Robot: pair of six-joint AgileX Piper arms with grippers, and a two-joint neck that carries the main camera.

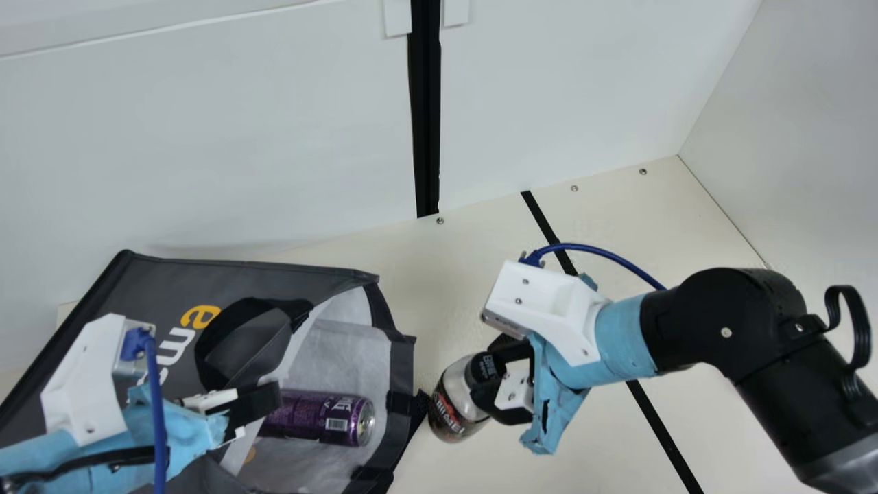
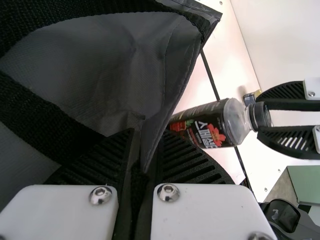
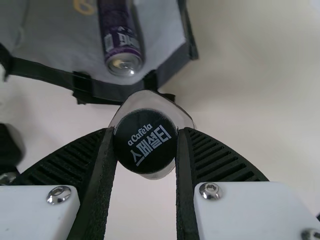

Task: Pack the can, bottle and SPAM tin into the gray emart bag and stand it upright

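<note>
Btl (image 1: 453,412) in R pincer (image 1: 485,374), held by cap (image 3: 145,141), nr bag (image 1: 147,281) mouth; L pincer (image 1: 271,401) clenched on bag.

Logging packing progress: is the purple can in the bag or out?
In: the purple can lies on its side inside the gray emart bag, on its pale lining.

A gray shopping bag (image 1: 288,264) lies on its side on a cream table (image 1: 473,267), its pale-lined mouth open toward the table's middle. A black stripe (image 1: 662,432) crosses the tabletop, and metal screws (image 1: 575,188) dot the edge along the white wall (image 1: 549,89).
</note>
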